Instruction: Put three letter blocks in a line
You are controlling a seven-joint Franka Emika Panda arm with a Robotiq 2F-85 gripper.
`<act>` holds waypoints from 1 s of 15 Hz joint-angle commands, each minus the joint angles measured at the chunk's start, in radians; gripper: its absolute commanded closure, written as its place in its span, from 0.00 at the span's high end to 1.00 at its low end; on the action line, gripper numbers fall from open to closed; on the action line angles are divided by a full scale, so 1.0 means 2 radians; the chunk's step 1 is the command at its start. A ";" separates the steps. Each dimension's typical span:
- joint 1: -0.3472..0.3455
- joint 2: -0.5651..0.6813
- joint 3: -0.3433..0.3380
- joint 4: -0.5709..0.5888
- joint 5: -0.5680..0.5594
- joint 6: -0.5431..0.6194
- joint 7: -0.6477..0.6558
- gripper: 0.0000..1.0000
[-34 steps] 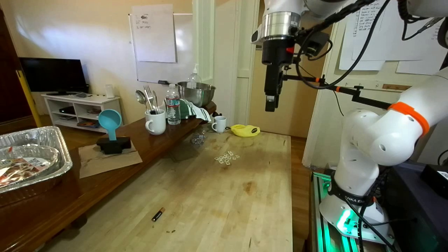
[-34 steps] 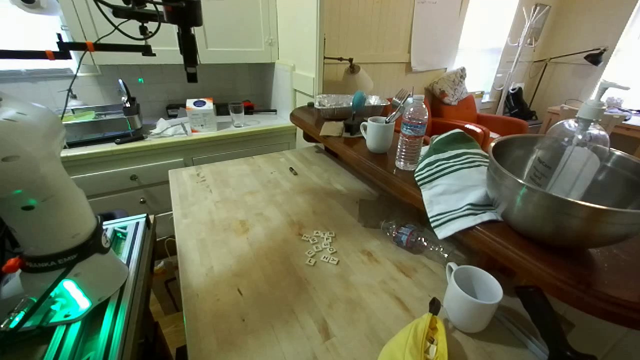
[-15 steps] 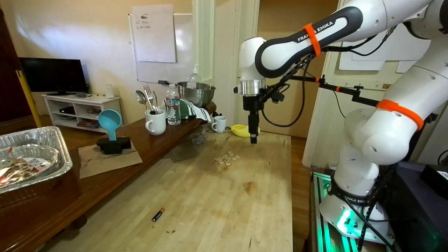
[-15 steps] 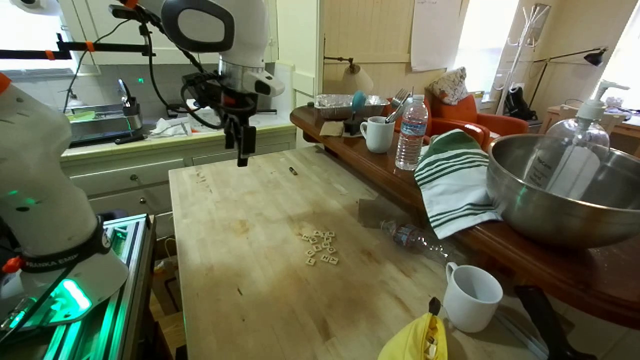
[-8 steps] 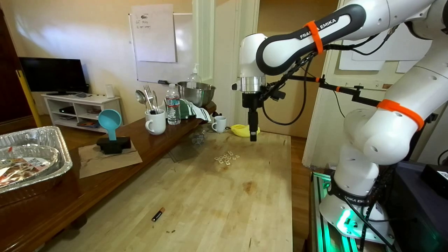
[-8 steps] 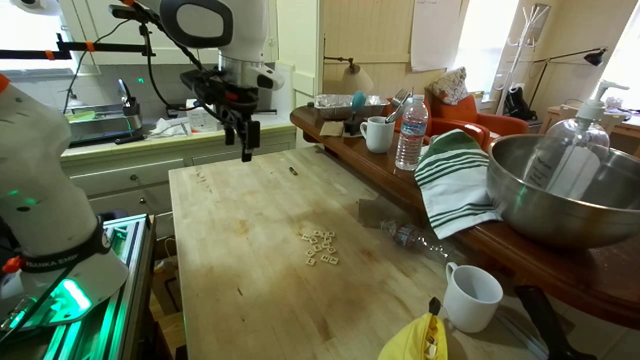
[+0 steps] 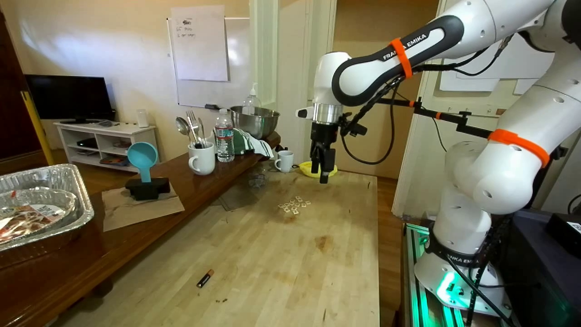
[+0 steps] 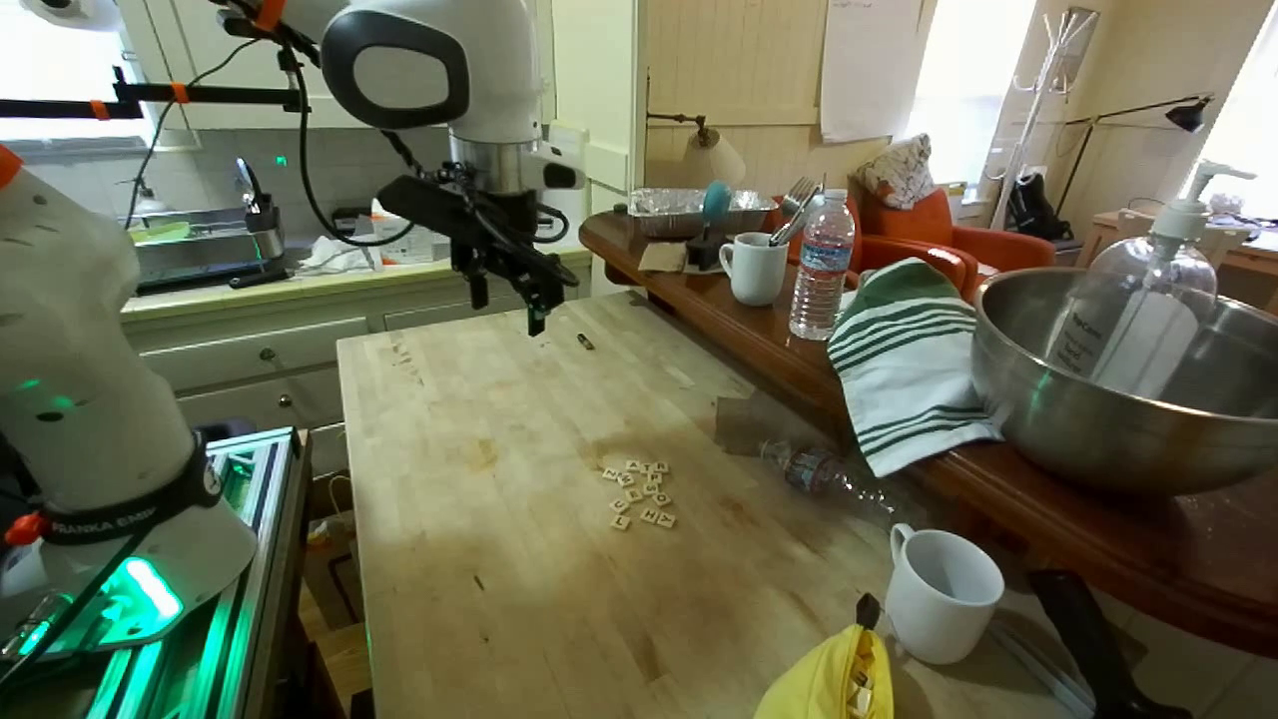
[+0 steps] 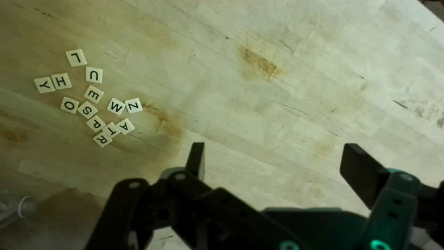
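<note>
The letter blocks are small flat cream tiles lying letter-up in a loose cluster on the pale wood table. They show in both exterior views, for example the L tile and the group's tiles. In the wrist view, at the left, are the L tile, U tile, H tile, Y tile, O tile and several more. H and Y lie side by side. My gripper is open with nothing between its fingers. It hangs above the table, apart from the tiles, in both exterior views.
A battery lies on the table. A clear bottle lies beside the raised dark wood counter. A white mug and an open yellow pouch with pale pieces inside stand at the table's far end from the battery.
Since 2.3 s ago my arm has swung out and lowered over the table. In the last half second the gripper has turned about its upright axis. The tiles have not moved.
</note>
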 commanded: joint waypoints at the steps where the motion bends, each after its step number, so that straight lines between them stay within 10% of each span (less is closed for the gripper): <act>1: -0.001 0.008 -0.003 -0.001 0.000 0.014 -0.006 1.00; 15: -0.011 0.088 0.003 -0.005 -0.068 0.062 -0.030 1.00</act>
